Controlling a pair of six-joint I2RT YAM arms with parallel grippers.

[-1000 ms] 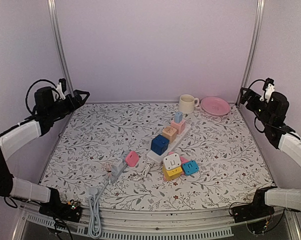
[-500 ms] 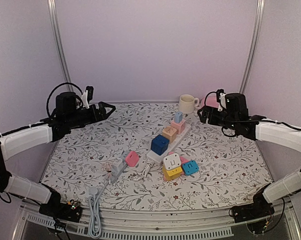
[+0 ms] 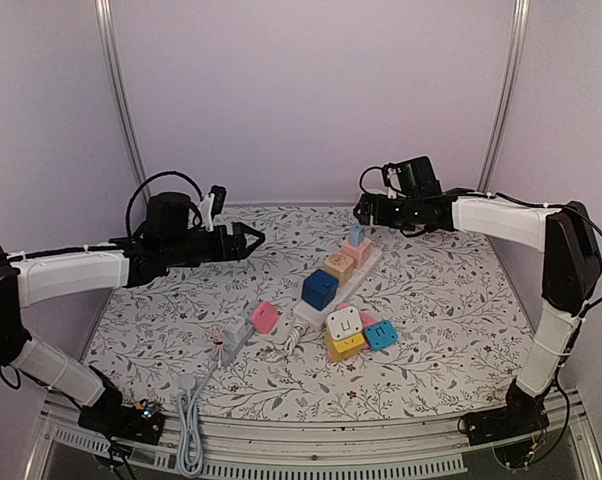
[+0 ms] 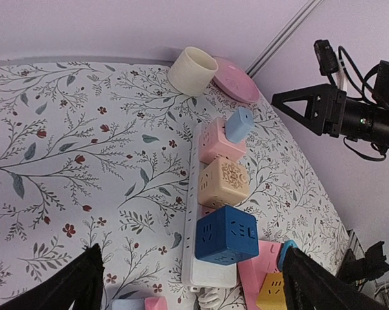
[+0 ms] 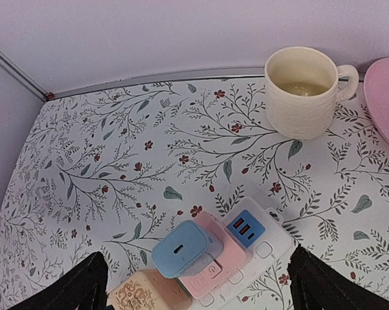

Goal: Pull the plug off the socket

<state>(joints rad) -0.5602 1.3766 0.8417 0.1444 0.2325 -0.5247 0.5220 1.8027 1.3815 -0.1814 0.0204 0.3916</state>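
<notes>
A white power strip (image 3: 366, 266) lies slantwise at mid-table. A dark blue cube (image 3: 319, 288), a beige cube (image 3: 338, 266) and a pink cube socket (image 3: 360, 252) sit on it. A light blue plug (image 3: 356, 234) sits on the pink cube. In the right wrist view the plug (image 5: 183, 247) and pink cube (image 5: 228, 257) lie between my fingers, well below them. My right gripper (image 3: 364, 210) is open, hovering above the strip's far end. My left gripper (image 3: 253, 238) is open, in the air left of the strip. The left wrist view shows the plug (image 4: 239, 124) and blue cube (image 4: 227, 234).
A cream mug (image 5: 304, 90) and a pink plate (image 5: 385, 97) stand at the back behind the strip. Loose white, yellow and cyan cubes (image 3: 349, 330) lie at the strip's near end. A small pink adapter (image 3: 264, 317), a white plug (image 3: 236, 335) and a grey cable (image 3: 189, 420) lie front left.
Both arms have swung in from the side walls toward the middle. The right gripper now hovers over the strip's far end; the left has come closer from the left.
</notes>
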